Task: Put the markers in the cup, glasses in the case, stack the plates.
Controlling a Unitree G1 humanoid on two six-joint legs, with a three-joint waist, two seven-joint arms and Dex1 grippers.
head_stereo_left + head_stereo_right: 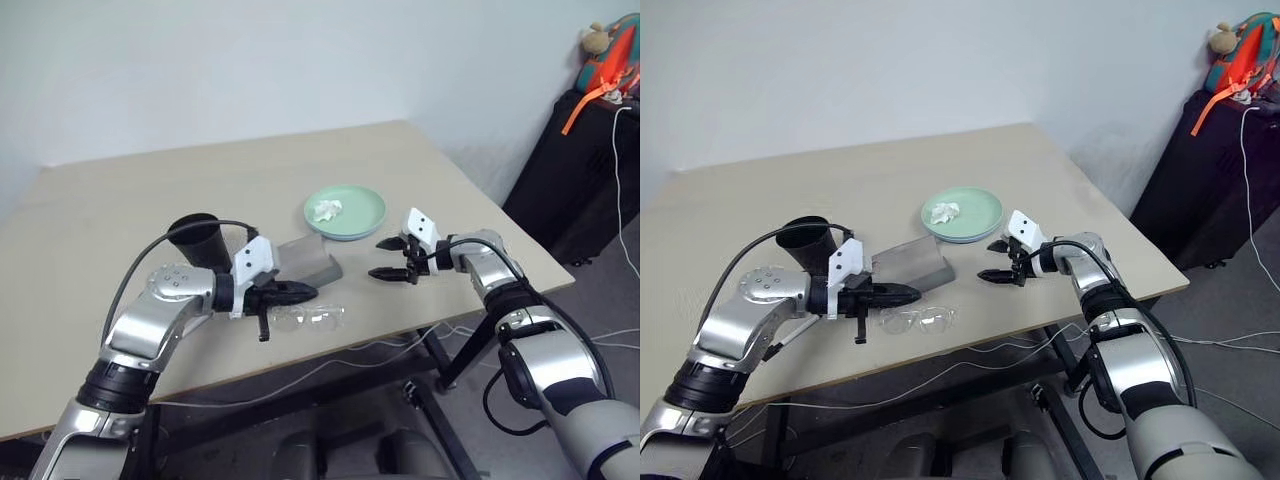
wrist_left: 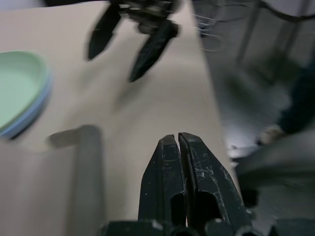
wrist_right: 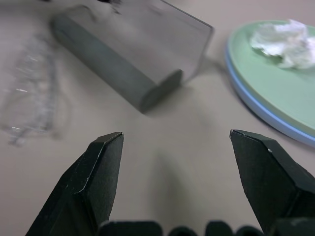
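No writing is legible anywhere. On the beige counter (image 1: 120, 200), the black tapered plastic cup (image 1: 196, 238) stands behind the left tool (image 1: 290, 293), whose fingers are pressed together over the clear frameless glasses (image 1: 308, 318) near the front edge. The grey oblong case (image 1: 310, 262) lies just behind. The stacked mint-green and light-blue plates (image 1: 345, 212), holding crumpled white paper (image 3: 285, 42), sit left of the wide-spread right tool (image 1: 392, 258).

Left gripper (image 1: 305, 293) in front of the grey case (image 1: 312, 262), hiding part of its near side. Cup (image 1: 196, 240) partly masked by the left arm and a cable (contents not readable). Light blue plate (image 3: 256, 101) visible only as a thin rim under the mint green plate (image 3: 285, 88), itself cut by the picture's edge. Clear glasses (image 3: 29, 93) blurred to a faint outline. White crumpled object (image 1: 327, 210) on the plate recognisable as paper.
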